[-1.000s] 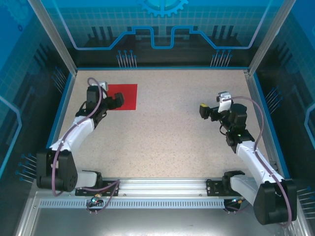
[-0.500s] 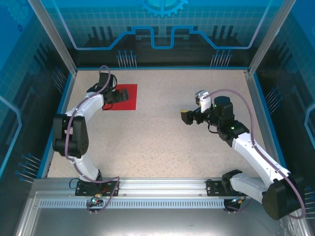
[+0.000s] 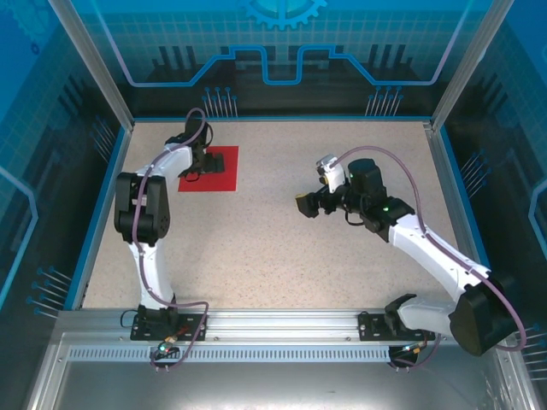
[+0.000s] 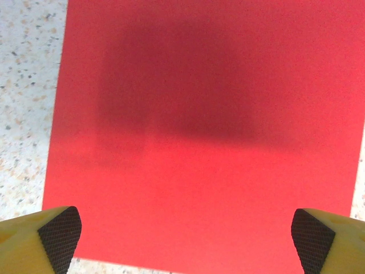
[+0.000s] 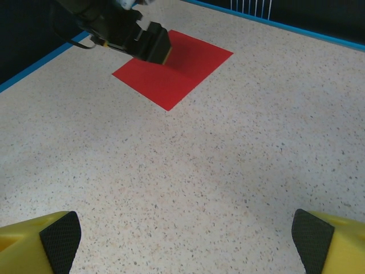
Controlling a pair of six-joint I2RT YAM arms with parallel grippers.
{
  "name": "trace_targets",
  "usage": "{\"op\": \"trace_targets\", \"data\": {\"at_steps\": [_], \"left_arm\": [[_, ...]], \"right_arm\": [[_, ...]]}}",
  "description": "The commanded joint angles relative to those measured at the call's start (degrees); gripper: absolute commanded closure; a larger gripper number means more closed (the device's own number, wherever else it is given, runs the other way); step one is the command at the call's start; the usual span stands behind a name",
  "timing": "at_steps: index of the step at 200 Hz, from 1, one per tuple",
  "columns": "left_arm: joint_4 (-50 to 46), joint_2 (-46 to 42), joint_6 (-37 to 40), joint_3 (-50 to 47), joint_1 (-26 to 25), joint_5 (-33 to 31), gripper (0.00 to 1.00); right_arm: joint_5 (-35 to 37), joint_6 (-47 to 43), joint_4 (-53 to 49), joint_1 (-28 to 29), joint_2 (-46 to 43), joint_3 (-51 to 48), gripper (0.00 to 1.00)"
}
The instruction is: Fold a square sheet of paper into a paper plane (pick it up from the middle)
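Square sheet of paper (image 4: pixel 199 154), edges seemingly flat, left gripper (image 4: pixel 185 233) spread above

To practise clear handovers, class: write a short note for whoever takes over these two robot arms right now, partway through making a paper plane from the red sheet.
Left gripper: open, poised over the red sheet, not gripping it.
Right gripper: open and empty, above the bare table near its middle, camera facing the sheet.
Sheet: flat and uncreased, at the table's far left.
Done: nothing folded yet.
To do: pick the sheet up from its middle, then make all the folds.
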Motion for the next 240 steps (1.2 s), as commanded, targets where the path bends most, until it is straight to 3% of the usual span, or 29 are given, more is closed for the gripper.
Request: {"op": "trace_targets", "data": {"at_steps": [1,36,106,198,240], "left_arm": [[-4.6,3.1,0.4,3.6,-0.1,1.0,0.01],[-10.6,7.9,-1.1,10.1,0.4,4.6,0.01],[-16.2,12.1,-2.5,13.7,0.2,8.4,0.01],[-15.8,8.1,-3.7,7.9,-2.9,5.5,0.01],[-14.9,5.8,-5.6,4.5,-4.3,7.7,0.01]], "right_arm": [[-0.5,1.1,-0.1,0.9,0.9,1.9,0.01],[-0.7,1.7,0.3,0.9,2.5,2.5,0.01],[0.0,2.3,1.1,0.8,4.1,2.1,0.01],[-0.6,3.8,3.0,-1.2,3.6,-0.4,0.01],[-0.8,4.6,3.2,-1.9,3.0,-1.9,0.01]]}}
